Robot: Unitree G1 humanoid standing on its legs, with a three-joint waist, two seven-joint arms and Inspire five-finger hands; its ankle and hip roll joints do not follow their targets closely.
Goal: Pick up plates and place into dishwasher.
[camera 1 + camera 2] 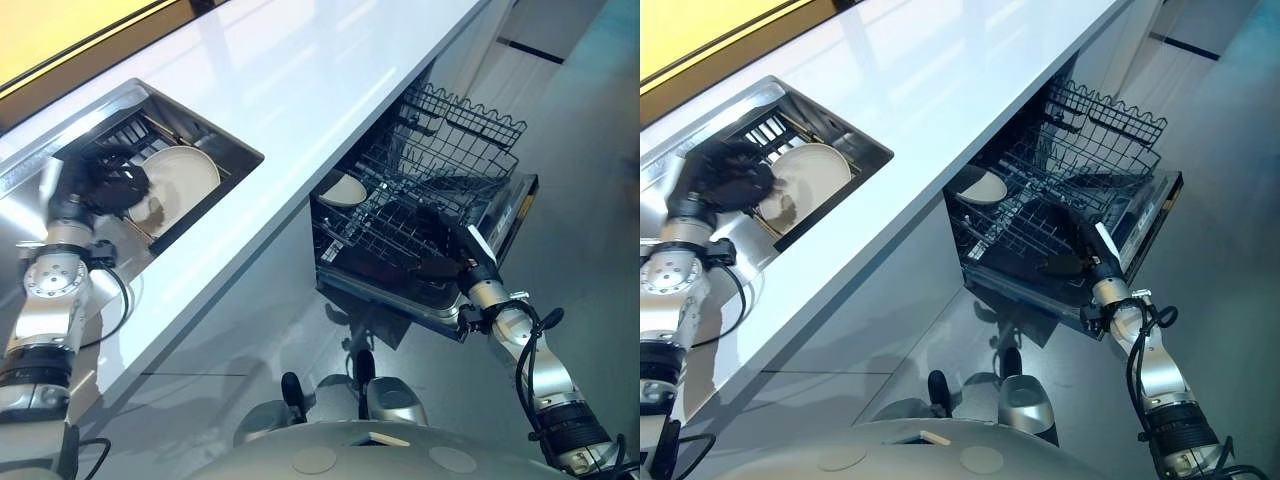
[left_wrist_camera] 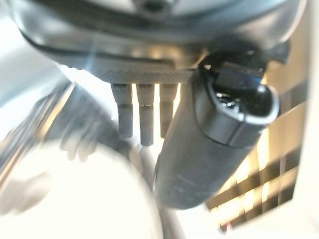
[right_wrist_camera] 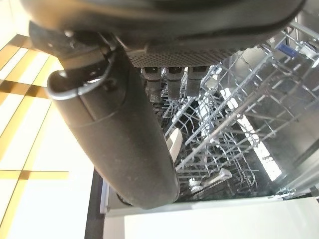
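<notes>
Sink [image 1: 236, 152] — plate [image 1: 188, 172] by left robot hand [image 1: 108, 182]

Glossy white countertop [image 1: 330, 90], wire rack [image 1: 440, 160]

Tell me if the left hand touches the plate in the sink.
Cannot tell. In the left eye view the left hand overlaps the edge of the plate, but neither that nor the left wrist view shows contact or a gap plainly.

The right hand [image 3: 119, 129] hangs at the upper left of the frame, fingers [image 3: 175, 82] straight and empty, over the dishwasher rack [image 3: 239, 124] spreading across the right side.
</notes>
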